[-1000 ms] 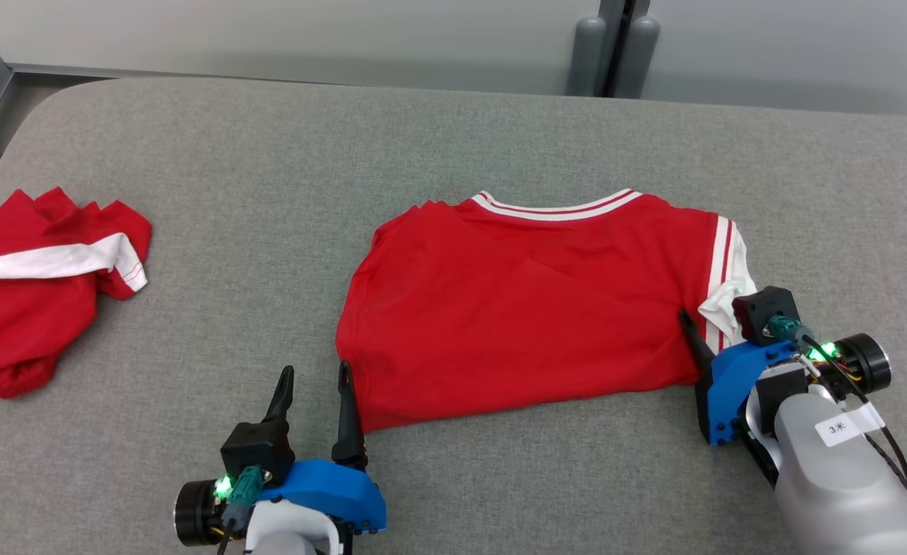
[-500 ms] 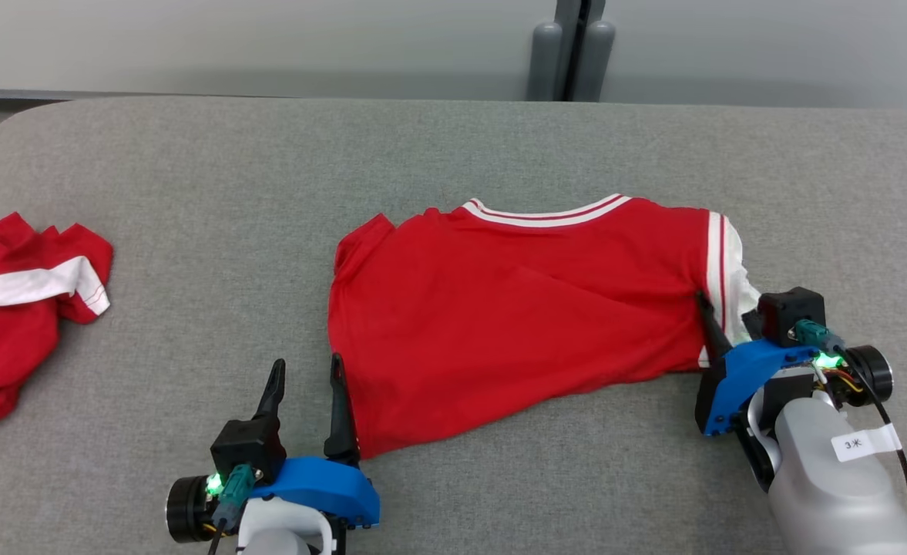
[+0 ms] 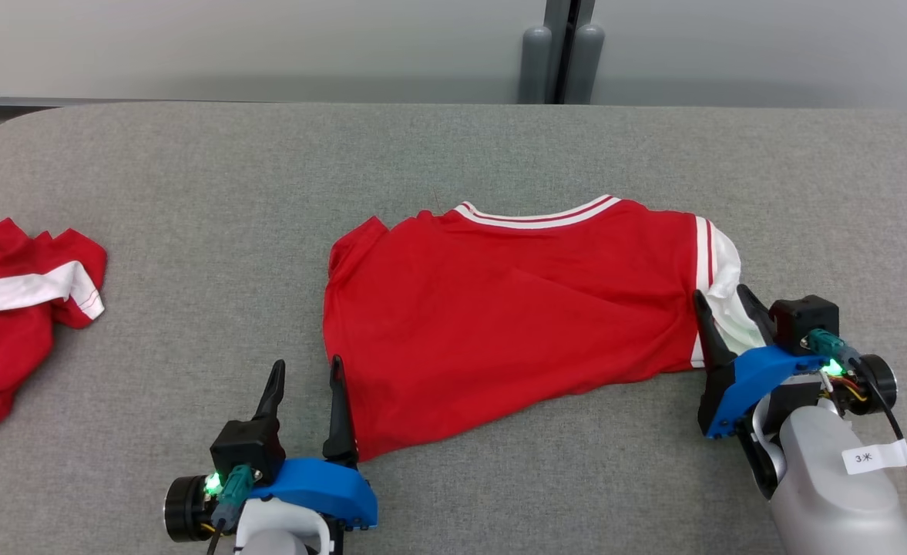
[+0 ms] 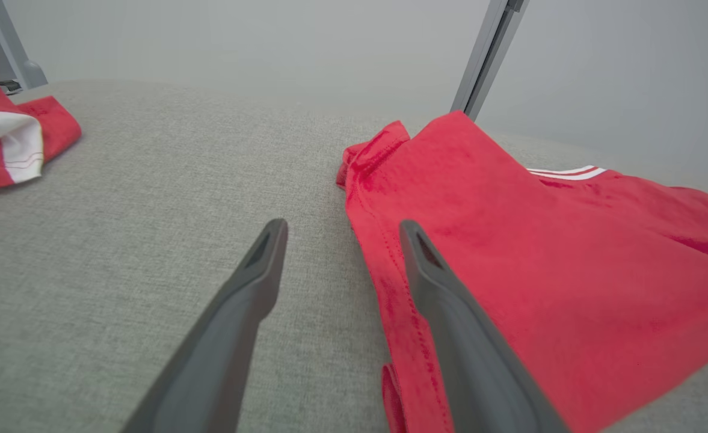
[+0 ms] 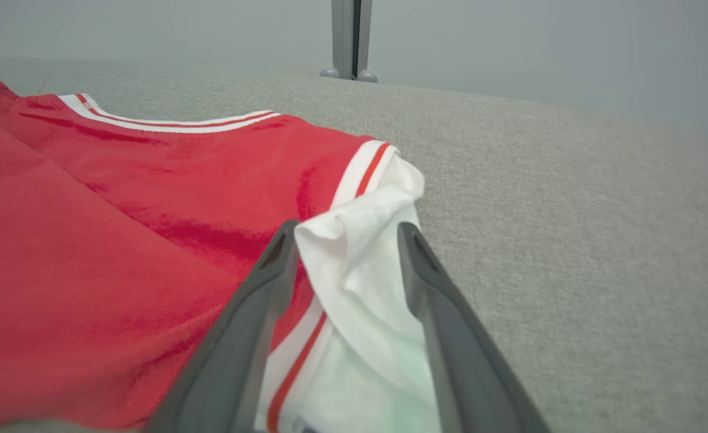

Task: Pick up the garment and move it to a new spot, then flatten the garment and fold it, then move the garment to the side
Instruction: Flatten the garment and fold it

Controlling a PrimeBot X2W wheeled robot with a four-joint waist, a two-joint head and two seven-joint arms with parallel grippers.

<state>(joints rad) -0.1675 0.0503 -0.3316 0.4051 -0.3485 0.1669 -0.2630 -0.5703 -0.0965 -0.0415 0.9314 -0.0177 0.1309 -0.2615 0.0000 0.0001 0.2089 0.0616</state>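
The red garment (image 3: 515,308) with white and red trim lies folded on the grey table (image 3: 191,231), its collar toward the far side. My left gripper (image 3: 307,370) stands open at the garment's near left corner, and its right finger rests along the left hem (image 4: 384,282). My right gripper (image 3: 723,301) is open at the garment's right edge, with the bunched white sleeve (image 5: 360,258) sitting between its fingers. In the left wrist view my left gripper (image 4: 338,225) has bare table between its tips. The garment's near edge slants upward to the right.
A second red and white garment (image 3: 14,324) lies crumpled at the table's left edge, also in the left wrist view (image 4: 5,138). A grey post (image 3: 561,54) stands behind the table's far edge. Bare grey table surrounds the folded garment.
The camera has turned, shifting the scene left. The garment's right side has moved away from me with my right gripper, slanting the near edge. Both right fingers now show around the white sleeve.
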